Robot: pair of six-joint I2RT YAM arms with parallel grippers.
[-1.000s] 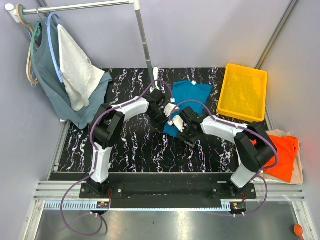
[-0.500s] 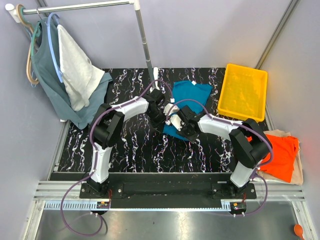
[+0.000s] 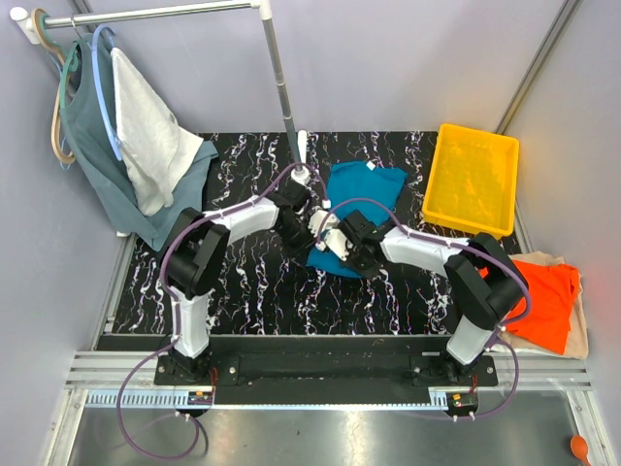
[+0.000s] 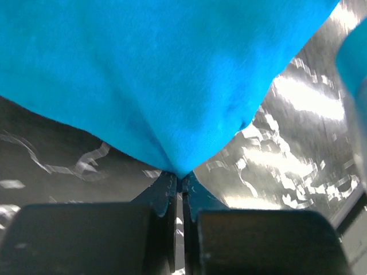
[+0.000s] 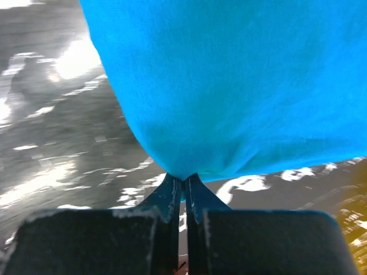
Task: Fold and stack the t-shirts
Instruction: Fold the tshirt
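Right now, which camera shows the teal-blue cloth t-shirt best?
Top external: it shows most of the teal-blue cloth t-shirt on the black marbled table. The wrist views show only a fold pinched in the left gripper and right gripper.

Black marbled table, grey walls, metal clothes rack

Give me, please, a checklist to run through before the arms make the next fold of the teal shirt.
1. Left gripper shut on teal shirt: ok.
2. Right gripper shut on the same shirt: ok.
3. Teal shirt apart from yellow tray: ok.
4. Orange shirt off to the right, out of the way: ok.
5. Each gripper holding a single layer only: cannot tell.
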